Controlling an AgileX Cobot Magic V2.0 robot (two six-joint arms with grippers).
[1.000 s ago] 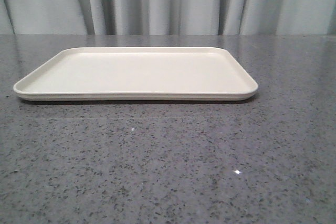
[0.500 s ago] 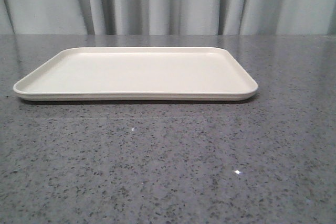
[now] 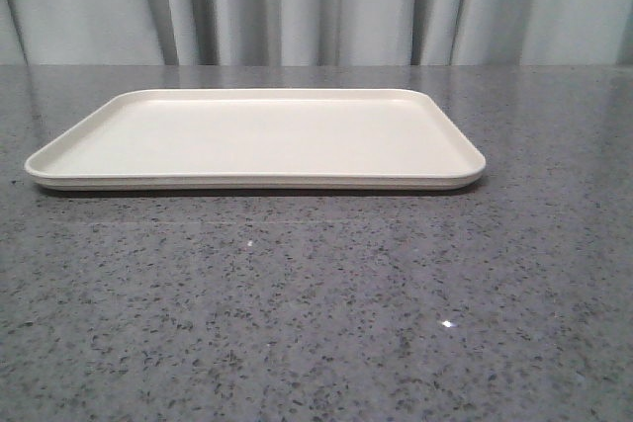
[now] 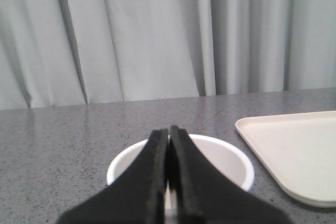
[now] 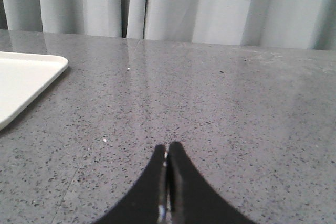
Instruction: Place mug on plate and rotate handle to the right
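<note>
The cream-white plate [image 3: 257,135] lies empty at the middle of the front view, and neither arm shows there. In the left wrist view the white mug [image 4: 227,162] stands upright on the table, just left of the plate's corner [image 4: 299,150]. My left gripper [image 4: 169,129] hovers over the mug's open mouth, shut, with nothing between its black fingers. The handle is hidden. My right gripper [image 5: 167,145] is shut and empty over bare table, to the right of the plate's corner [image 5: 21,77].
Everything rests on a grey speckled stone table [image 3: 316,313]. A pale pleated curtain [image 3: 316,7] hangs along the table's far edge.
</note>
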